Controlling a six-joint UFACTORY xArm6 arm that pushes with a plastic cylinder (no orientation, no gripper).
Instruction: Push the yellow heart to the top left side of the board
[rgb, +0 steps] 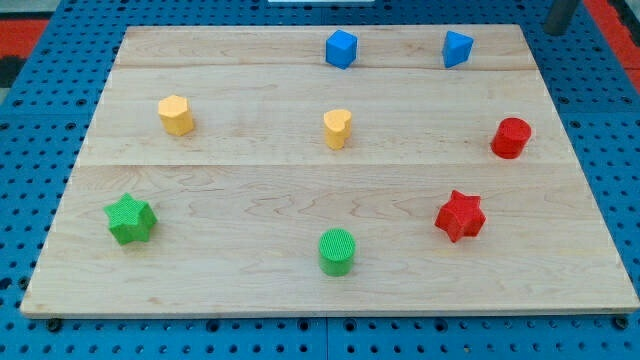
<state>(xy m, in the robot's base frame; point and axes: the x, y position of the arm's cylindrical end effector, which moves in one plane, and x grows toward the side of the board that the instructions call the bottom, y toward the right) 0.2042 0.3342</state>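
The yellow heart (338, 128) stands near the middle of the wooden board (250, 190), slightly toward the view's top. My tip (554, 31) shows at the view's top right, just beyond the board's top right corner. It is far from the heart and touches no block. A yellow hexagon (175, 114) stands to the heart's left, in the board's upper left part.
A blue cube (341, 48) and a second blue block (457, 48) stand along the top edge. A red cylinder (510, 137) and a red star (460, 215) are on the right. A green star (130, 219) is lower left, a green cylinder (337, 251) bottom centre.
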